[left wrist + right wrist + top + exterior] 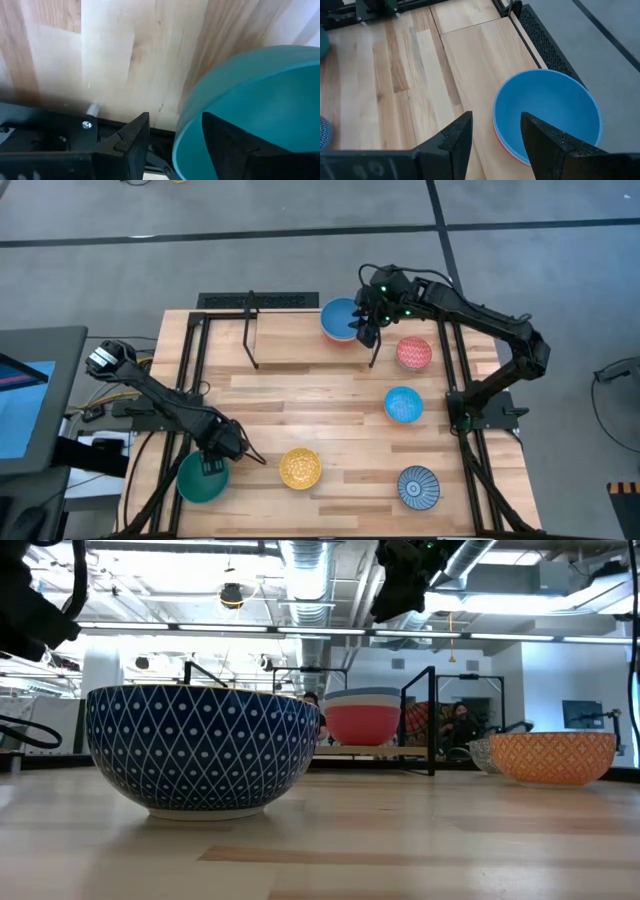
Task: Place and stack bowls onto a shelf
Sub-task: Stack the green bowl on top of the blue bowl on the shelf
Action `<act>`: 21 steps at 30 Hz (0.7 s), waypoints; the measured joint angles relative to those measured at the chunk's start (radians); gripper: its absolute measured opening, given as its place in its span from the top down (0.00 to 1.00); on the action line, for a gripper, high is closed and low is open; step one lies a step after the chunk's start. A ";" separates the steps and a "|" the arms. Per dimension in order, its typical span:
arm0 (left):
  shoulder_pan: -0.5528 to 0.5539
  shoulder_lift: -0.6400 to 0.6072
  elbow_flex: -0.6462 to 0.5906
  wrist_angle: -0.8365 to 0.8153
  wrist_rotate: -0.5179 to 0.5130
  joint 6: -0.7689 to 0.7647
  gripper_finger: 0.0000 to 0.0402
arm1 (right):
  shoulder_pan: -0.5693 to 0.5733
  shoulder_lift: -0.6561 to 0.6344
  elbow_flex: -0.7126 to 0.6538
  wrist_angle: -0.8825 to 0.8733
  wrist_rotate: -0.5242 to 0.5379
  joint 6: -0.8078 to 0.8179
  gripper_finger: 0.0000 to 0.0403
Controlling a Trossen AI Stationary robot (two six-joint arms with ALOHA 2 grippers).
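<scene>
While glossy, round teal bowl | left pincer straddles rim

Both arms were dark, slender and jointed; the right arm carried small green lights near its wrist at about 12 o'clock of the table, with black cables looping along its links. The left arm bore a white-marked block near its base at about 9 o'clock. The left gripper's fingers were matte black wedges, with a silver screw on the black mount beside them.
</scene>
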 joint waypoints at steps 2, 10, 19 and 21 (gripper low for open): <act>0.000 0.001 -0.009 0.019 -0.002 0.001 0.64 | 0.000 0.000 0.000 0.000 0.000 0.013 0.52; 0.000 0.000 -0.060 0.088 0.001 -0.024 0.85 | 0.000 0.000 0.000 -0.002 0.000 0.021 0.52; 0.026 -0.001 -0.064 0.094 0.031 -0.195 0.98 | 0.000 0.000 0.000 -0.002 0.000 0.021 0.52; 0.044 0.000 -0.053 0.095 0.035 -0.238 0.99 | 0.000 0.000 0.000 -0.002 0.000 0.021 0.52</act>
